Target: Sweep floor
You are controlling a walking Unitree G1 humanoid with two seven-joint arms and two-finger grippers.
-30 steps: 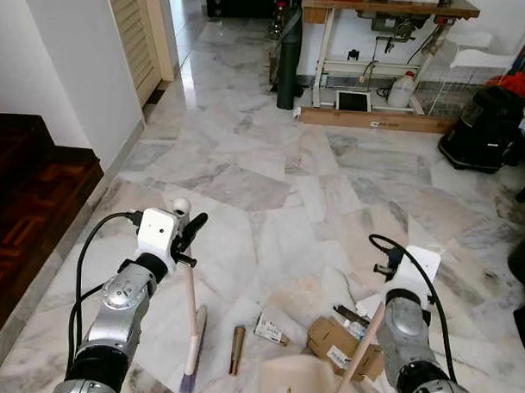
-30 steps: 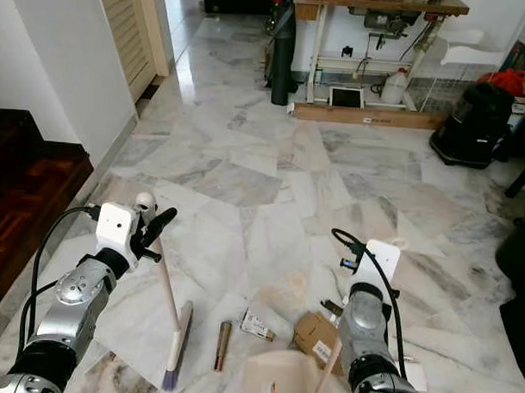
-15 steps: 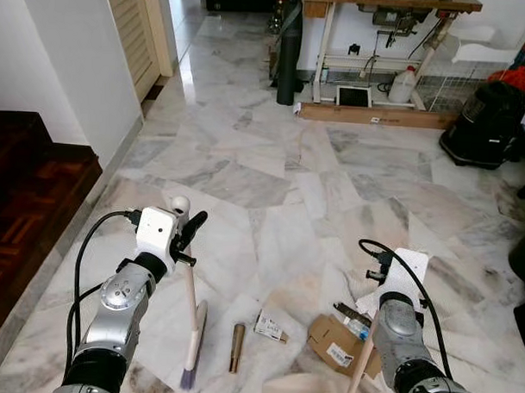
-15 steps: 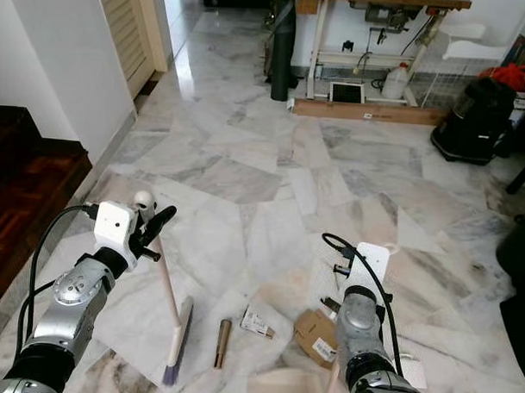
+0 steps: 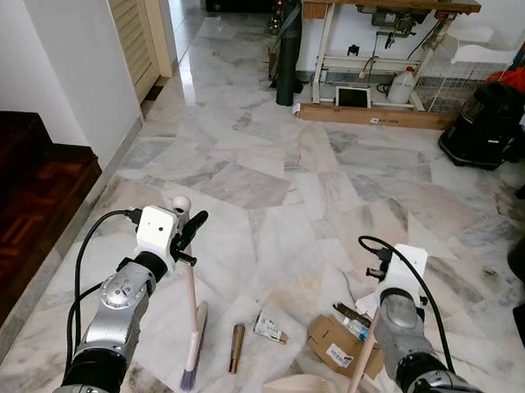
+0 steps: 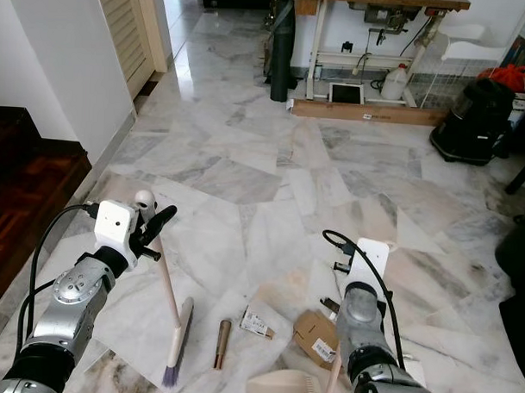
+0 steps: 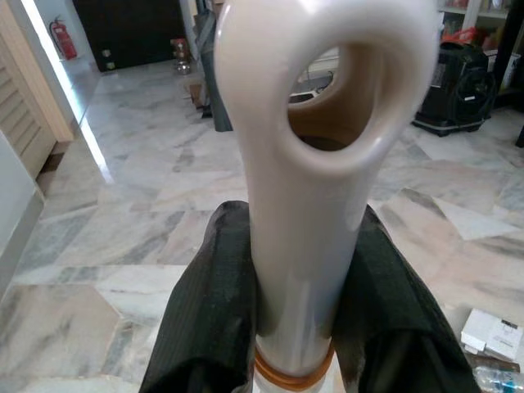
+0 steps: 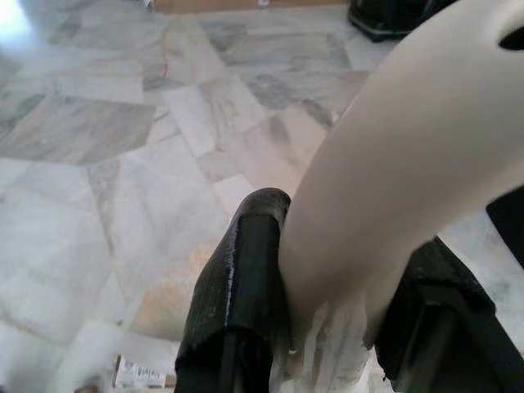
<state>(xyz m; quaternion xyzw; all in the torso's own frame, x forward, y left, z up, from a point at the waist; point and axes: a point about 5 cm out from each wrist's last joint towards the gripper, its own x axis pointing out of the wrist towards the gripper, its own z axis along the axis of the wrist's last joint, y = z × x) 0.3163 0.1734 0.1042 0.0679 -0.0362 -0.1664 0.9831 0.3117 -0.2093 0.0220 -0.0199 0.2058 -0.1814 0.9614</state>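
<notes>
Your dustpan (image 5: 303, 391) has edged down and away from the cardboard box (image 5: 337, 346). The right gripper (image 8: 327, 344) fingers clamp its handle; the left gripper (image 7: 303, 327) fingers clamp the broom (image 5: 192, 323), bristles on the marble floor (image 5: 271, 188) beside the litter.

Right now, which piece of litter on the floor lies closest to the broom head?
The brown cylindrical tube, just right of the purple-bristled broom head; the small white packet and flattened cardboard box lie farther right.

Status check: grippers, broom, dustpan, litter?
Left gripper shut on cream-handled broom. Right gripper shut on cream dustpan handle. Brown tube, cardboard box ahead.
</notes>
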